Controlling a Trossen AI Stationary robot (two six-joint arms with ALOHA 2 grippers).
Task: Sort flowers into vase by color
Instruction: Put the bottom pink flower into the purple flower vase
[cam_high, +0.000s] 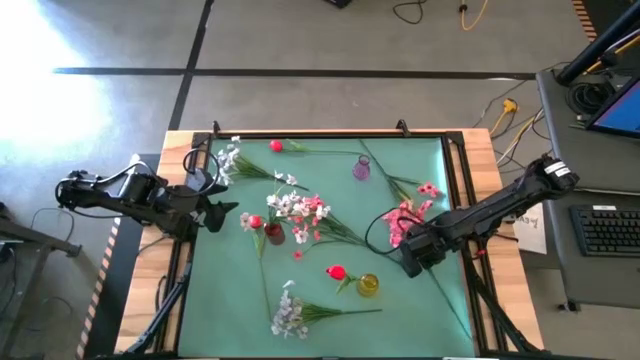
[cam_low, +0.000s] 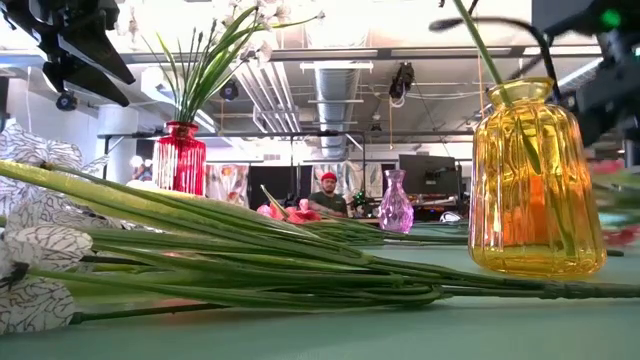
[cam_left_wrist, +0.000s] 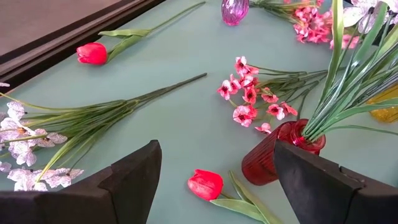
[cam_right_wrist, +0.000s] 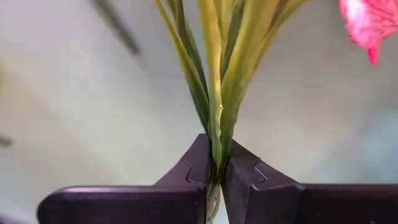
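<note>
Green bench under my two tools.
My right tool is gripping a pink spray's stems; my left tool is hanging released at the bench's left edge.

We see a green desk, red, yellow and purple vases, pink, white and red flowers, green stems.

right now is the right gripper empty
No, the right gripper is shut on the green stems of a pink flower spray, pinched between its two fingers.
</note>
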